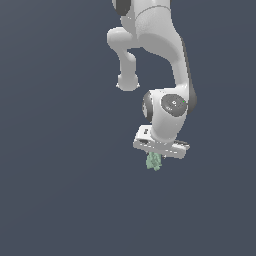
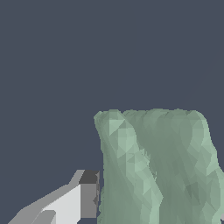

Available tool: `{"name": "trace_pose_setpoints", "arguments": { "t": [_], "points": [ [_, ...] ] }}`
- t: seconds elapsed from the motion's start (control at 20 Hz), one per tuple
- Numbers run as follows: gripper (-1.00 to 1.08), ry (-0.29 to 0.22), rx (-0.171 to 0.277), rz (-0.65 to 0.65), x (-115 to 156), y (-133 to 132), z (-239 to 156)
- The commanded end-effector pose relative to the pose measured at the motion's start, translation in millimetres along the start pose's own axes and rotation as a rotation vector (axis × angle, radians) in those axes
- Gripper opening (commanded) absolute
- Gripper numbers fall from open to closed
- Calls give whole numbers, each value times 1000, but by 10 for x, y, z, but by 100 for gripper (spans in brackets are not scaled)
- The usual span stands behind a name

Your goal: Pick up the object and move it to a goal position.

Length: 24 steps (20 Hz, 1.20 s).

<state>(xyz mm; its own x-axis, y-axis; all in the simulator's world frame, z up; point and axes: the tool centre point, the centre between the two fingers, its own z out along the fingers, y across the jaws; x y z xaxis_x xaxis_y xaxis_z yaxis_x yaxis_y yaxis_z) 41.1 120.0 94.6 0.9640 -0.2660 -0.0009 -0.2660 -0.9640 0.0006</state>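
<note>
Exterior view shows the white Franka arm (image 1: 165, 60) reaching down from the top of the picture against a plain dark blue-grey background (image 1: 55, 175). Its wrist bends so that the gripper (image 1: 154, 159) points downward, a little right of the picture's middle. The object (image 1: 153, 161), a small pale green faceted lump, hangs directly beneath the flat white hand body, touching its underside and sitting toward the exterior view's left end of that body. The lump is clearly narrower than the hand. The fingers themselves are too small to make out here, hidden around the lump.

Wrist view brings the same object (image 2: 162, 170) very close, filling much of the picture as a tall, rough, pale green mass with a flat upper edge and many small facets. One finger (image 2: 83, 199), white with a dark grey pad, stands just beside the lump's side, its pad facing the green surface with at most a thin sliver between them. The other finger is out of sight behind the lump. The claw appears clamped on the object, which hangs off any surface, with only dark background around it.
</note>
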Motion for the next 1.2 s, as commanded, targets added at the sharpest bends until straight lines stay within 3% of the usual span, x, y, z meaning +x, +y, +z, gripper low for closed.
{"name": "trace_pose_setpoints", "arguments": {
  "t": [0.0, 0.7, 1.15],
  "points": [
    [-100, 1, 1, -1, -172, -46, -68],
    [-100, 1, 1, -1, -1235, -333, -475],
    [-100, 1, 0, -1, -1632, -462, -638]
  ]
}}
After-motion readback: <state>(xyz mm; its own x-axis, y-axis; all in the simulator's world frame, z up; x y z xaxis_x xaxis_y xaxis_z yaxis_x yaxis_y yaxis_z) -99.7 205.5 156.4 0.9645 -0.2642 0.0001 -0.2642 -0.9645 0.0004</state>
